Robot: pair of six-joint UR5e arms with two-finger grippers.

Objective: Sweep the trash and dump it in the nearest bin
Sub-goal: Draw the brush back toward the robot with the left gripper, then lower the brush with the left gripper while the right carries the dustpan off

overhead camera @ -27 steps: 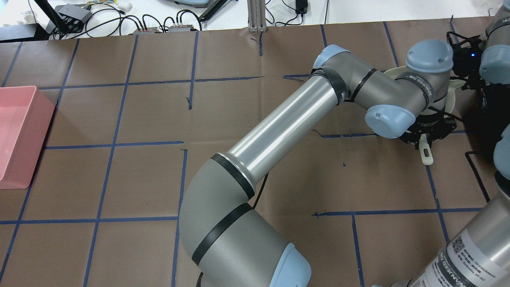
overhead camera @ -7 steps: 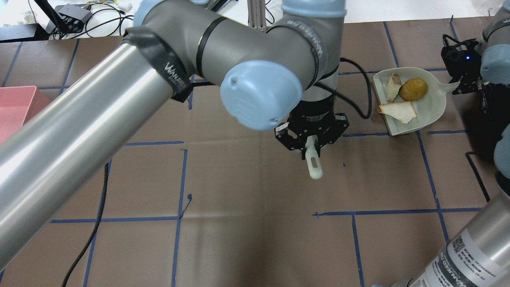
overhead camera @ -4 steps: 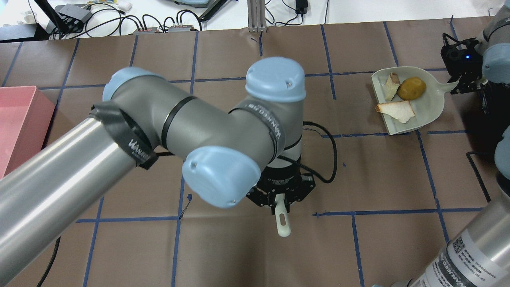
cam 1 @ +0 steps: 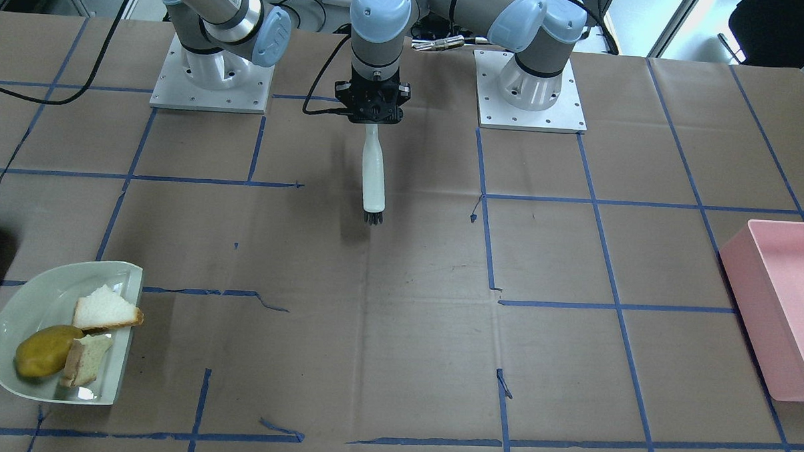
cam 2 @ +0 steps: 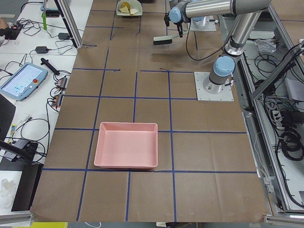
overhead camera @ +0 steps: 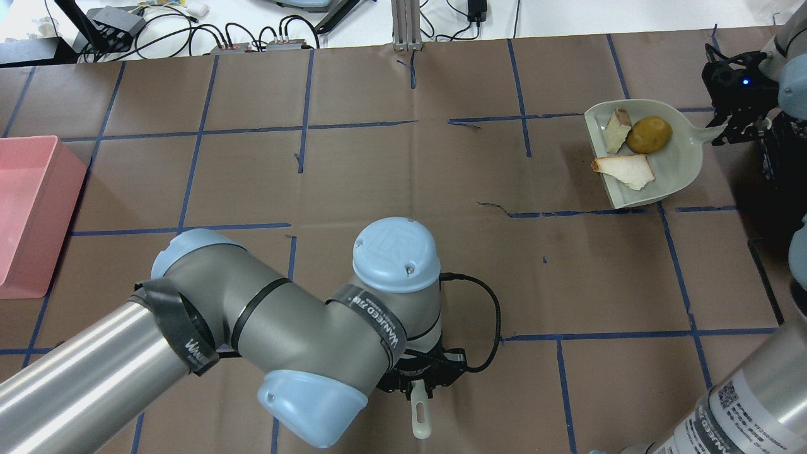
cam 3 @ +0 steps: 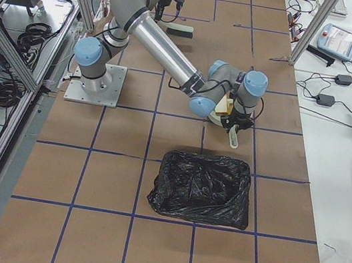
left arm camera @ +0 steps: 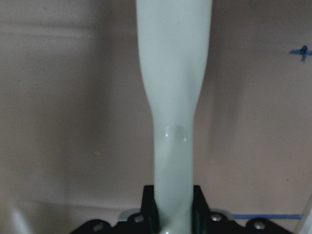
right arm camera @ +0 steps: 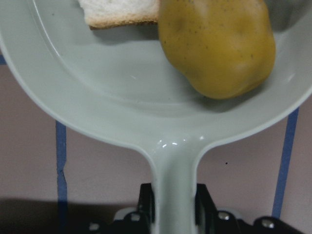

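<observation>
Pink bin [overhead camera: 25, 208] is well left of the dustpan [overhead camera: 678, 173]. Left end effector [cam 1: 373, 118] is clenched on the brush [cam 1: 374, 175] handle, between bin and dustpan. Bread pieces [overhead camera: 627, 170] and potato [overhead camera: 649, 134] lie in the dustpan, and the right end effector [right arm camera: 174, 207] grasps its handle.

Black strap [overhead camera: 372, 315] near the left arm's wrist: white lettering, not clearly readable. Second black strap [overhead camera: 189, 345] on the forearm: white lettering, partly visible. Blue joint cap [overhead camera: 396, 252]: no logo. Right-arm label [overhead camera: 737, 410]: print illegible.
</observation>
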